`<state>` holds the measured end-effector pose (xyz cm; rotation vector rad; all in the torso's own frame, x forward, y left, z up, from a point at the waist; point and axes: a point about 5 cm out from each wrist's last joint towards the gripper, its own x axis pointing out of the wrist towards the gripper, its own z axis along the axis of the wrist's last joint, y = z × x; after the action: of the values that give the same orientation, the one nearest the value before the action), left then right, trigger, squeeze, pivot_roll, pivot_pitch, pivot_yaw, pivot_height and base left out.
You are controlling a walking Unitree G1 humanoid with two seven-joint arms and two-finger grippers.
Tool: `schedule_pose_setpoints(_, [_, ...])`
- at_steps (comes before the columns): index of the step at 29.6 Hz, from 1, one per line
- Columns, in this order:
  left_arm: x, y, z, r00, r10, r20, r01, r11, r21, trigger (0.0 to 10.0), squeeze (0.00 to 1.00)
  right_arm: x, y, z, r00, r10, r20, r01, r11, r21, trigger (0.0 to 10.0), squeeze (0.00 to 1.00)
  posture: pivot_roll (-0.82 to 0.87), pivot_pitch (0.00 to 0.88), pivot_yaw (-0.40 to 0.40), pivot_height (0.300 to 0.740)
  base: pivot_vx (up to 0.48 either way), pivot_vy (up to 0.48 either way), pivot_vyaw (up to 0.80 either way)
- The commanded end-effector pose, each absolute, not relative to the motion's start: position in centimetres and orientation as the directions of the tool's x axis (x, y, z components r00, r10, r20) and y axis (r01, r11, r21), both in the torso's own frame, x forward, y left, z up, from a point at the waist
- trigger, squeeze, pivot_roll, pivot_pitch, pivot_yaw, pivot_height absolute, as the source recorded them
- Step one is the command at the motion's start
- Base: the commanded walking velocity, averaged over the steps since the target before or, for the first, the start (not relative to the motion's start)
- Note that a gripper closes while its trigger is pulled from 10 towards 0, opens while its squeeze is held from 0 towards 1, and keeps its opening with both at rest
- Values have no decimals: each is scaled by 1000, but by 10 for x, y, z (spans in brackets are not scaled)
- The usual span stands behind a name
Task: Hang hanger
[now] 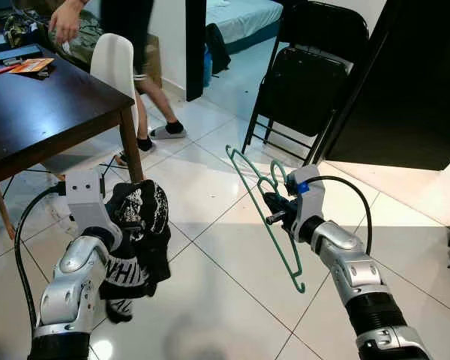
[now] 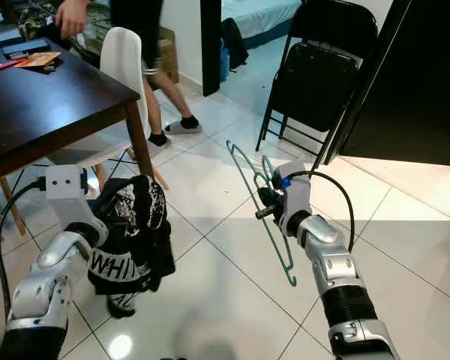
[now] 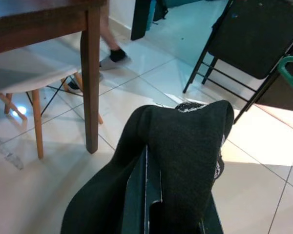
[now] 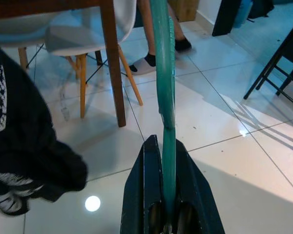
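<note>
The hanger [image 1: 264, 206] was a thin green wire frame, triangular, with its hook near the right gripper [image 1: 275, 208]. It stood tilted in the air above the floor [image 1: 232, 262], its long side slanting down toward the robot. The right gripper's two black fingers [image 4: 145, 195] were clamped together on the wire, which ran out between them in the right wrist view.

The left gripper [image 3: 154, 195] was raised at the robot's left, well apart from the hanger. A garment [image 1: 139, 240] of black knit cloth with white print and lettering was draped over it and hung down in folds. The cloth covered the fingers, so I could not tell whether they were apart or together.

The floor was glossy white tile with dark grout lines, and it reflected the room lights. A dark wooden table [image 1: 37, 112] with square legs stood at the left; flat items, one of them orange, lay on its top near the far edge. A white moulded chair [image 1: 116, 64] on wooden legs stood behind it. A person [image 1: 139, 45] in dark shorts and dark socks stood beside the chair, one hand [image 1: 64, 22] lowered. A black folding chair [image 1: 307, 75] with a metal tube frame leaned against a dark panel [image 1: 412, 82] at the right. Through the doorway beyond, a bed [image 1: 244, 16] with pale bedding was visible.
</note>
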<state>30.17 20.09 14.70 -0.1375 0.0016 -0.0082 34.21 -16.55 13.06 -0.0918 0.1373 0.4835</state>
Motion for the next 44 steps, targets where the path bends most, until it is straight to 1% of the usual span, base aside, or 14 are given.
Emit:
schedule_pose_setpoints(1, [302, 202, 151, 1000, -9, 29, 12, 992, -127, 10000, 0, 341, -164, 127, 868, 468, -167, -483, 873, -63, 10000, 0, 2, 66, -66, 740, 266, 0, 800])
schedule_pose_setpoints(10, [301, 202, 152, 999, -16, 33, 20, 993, -120, 10000, 0, 342, -165, 127, 876, 456, -158, -469, 881, -57, 10000, 0, 3, 70, -61, 740, 282, 0, 736])
schedule_pose_setpoints(25, [300, 203, 153, 999, -28, 40, 32, 993, -110, 10000, 0, 343, -166, 128, 885, 446, -136, -455, 890, -40, 10000, 0, 4, 71, -60, 740, 294, 0, 0])
schedule_pose_setpoints(29, [300, 201, 156, 997, -53, 54, 58, 993, -101, 10000, 0, 343, -168, 128, 890, 434, -137, -441, 898, -16, 10000, 0, 9, 70, -60, 740, 314, 0, 0])
schedule_pose_setpoints(31, [302, 196, 174, 988, -100, 122, 112, 989, -101, 10000, 0, 343, -169, 126, 892, 431, -137, -433, 901, 17, 10000, 0, 6, 63, -58, 740, 332, 0, -800])
schedule_pose_setpoints(32, [302, 196, 174, 988, -100, 122, 112, 989, -101, 10000, 0, 343, -169, 126, 892, 431, -137, -433, 901, 17, 10000, 0, 6, 63, -58, 740, 334, 0, -800])
schedule_pose_setpoints(33, [303, 194, 182, 982, -113, 151, 129, 986, -101, 10000, 0, 343, -170, 126, 893, 430, -135, -430, 902, 26, 10000, 0, 7, 61, -59, 740, 334, 0, -800])
schedule_pose_setpoints(35, [306, 193, 208, 965, -127, 228, 148, 986, -81, 10000, 0, 343, -170, 127, 897, 424, -122, -424, 905, 32, 10000, 0, 10, 58, -58, 740, 330, 0, -800])
schedule_pose_setpoints(37, [307, 193, 227, 950, -131, 283, 157, 985, -71, 10000, 0, 343, -170, 127, 899, 423, -117, -424, 906, 19, 10000, 0, 11, 56, -58, 740, 334, 0, 0])
schedule_pose_setpoints(38, [307, 193, 227, 950, -131, 283, 157, 985, -71, 10000, 0, 343, -170, 127, 899, 423, -117, -424, 906, 19, 10000, 0, 11, 56, -58, 740, 334, 0, 0])
schedule_pose_setpoints(40, [310, 197, 264, 914, -142, 381, 160, 987, -17, 10000, 0, 343, -169, 128, 897, 429, -109, -430, 903, 19, 10000, 0, 17, 50, -55, 740, 334, 0, 0])
schedule_pose_setpoints(41, [310, 197, 264, 914, -142, 381, 160, 987, -17, 10000, 0, 343, -169, 128, 897, 429, -109, -430, 903, 19, 10000, 0, 17, 50, -55, 740, 334, 0, 0])
schedule_pose_setpoints(43, [311, 202, 287, 888, -146, 435, 153, 988, 20, 10000, 0, 342, -167, 128, 892, 439, -105, -440, 898, 17, 10000, 0, 16, 49, -49, 740, 332, 0, 0])
schedule_pose_setpoints(44, [311, 202, 287, 888, -146, 435, 153, 988, 20, 10000, 0, 342, -167, 128, 892, 439, -105, -440, 898, 17, 10000, 0, 16, 49, -49, 740, 330, 0, 0])
